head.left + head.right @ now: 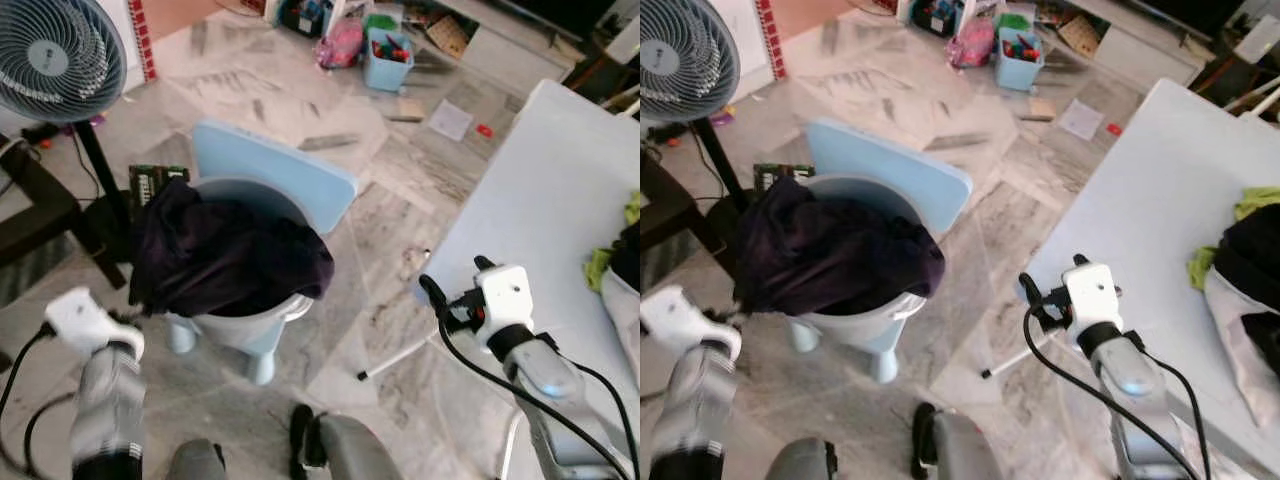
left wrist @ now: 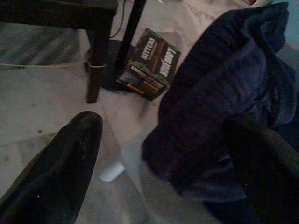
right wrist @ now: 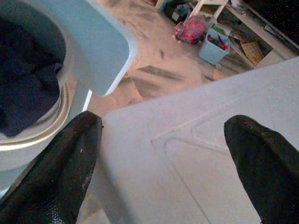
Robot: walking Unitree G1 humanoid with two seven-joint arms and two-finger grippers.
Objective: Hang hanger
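The floor is pale marble with clutter scattered on the far side of the basket. The white tabletop stands to the basket's right, well apart from it, with a heap of clothes at its far right edge. The basket is a pale grey tub on a light blue child's chair. The chair's backrest stands up behind the tub, and a dark garment is piled in it and spills over the left rim. A fan stands behind and to the left of the basket, with a small printed box on the floor by its pole.

My right end effector hangs to the basket's right, over the near corner of the tabletop. Its fingers are spread wide with nothing between them. My left end effector is low at the basket's left side, just beside the draped garment. It also looks spread and empty, though its second finger is hard to separate from the dark cloth.

I cannot make out a hanger. A thin white table leg with a black foot reaches down to the floor from under the tabletop. If the hanger is under the garment, the left arm is nearer. If it is in the heap of clothes, the right arm is.
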